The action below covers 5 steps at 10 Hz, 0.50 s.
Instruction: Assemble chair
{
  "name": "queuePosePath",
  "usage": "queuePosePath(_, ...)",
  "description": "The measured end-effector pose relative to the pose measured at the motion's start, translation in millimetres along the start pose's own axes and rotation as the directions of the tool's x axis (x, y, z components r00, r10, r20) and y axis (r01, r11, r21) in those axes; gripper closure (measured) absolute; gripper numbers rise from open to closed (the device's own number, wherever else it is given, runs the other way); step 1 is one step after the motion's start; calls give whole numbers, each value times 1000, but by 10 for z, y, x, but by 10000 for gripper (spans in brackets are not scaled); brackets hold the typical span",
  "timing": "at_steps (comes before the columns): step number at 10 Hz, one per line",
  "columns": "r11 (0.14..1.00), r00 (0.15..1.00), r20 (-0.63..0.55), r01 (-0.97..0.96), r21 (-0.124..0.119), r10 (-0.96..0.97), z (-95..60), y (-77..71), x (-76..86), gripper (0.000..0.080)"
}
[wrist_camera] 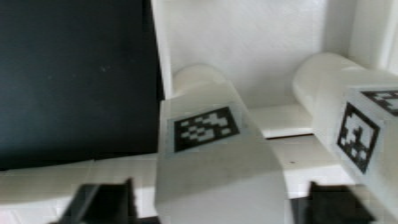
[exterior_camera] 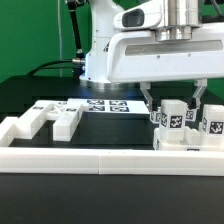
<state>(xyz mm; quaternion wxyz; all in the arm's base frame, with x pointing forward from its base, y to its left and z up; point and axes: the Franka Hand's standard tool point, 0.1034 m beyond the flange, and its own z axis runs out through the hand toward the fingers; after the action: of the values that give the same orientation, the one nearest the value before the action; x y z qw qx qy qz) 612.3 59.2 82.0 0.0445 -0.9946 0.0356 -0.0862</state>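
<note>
White tagged chair part [wrist_camera: 210, 165] stood upright between the fingers, gripper [exterior_camera: 174, 108] spread wide, gripping nothing, second tagged part [wrist_camera: 356, 90] just beside.

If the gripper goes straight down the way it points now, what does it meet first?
Probably the tagged chair part, which sits in the gap of the open gripper. The palm would likely meet its top, though depth is unclear.
</note>
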Motion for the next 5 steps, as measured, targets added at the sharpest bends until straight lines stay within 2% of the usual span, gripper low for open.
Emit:
queuePosePath(1,1000,1000,0,0,0,0,-1,1,1,413)
queuePosePath(2,1000,1000,0,-6,0,6,0,0,1,511)
queuePosePath(4,999,999,0,-43,1,43,-1,3,1,511)
queuePosePath(5,993,993,-1,-121,1,121,-1,10,2,510)
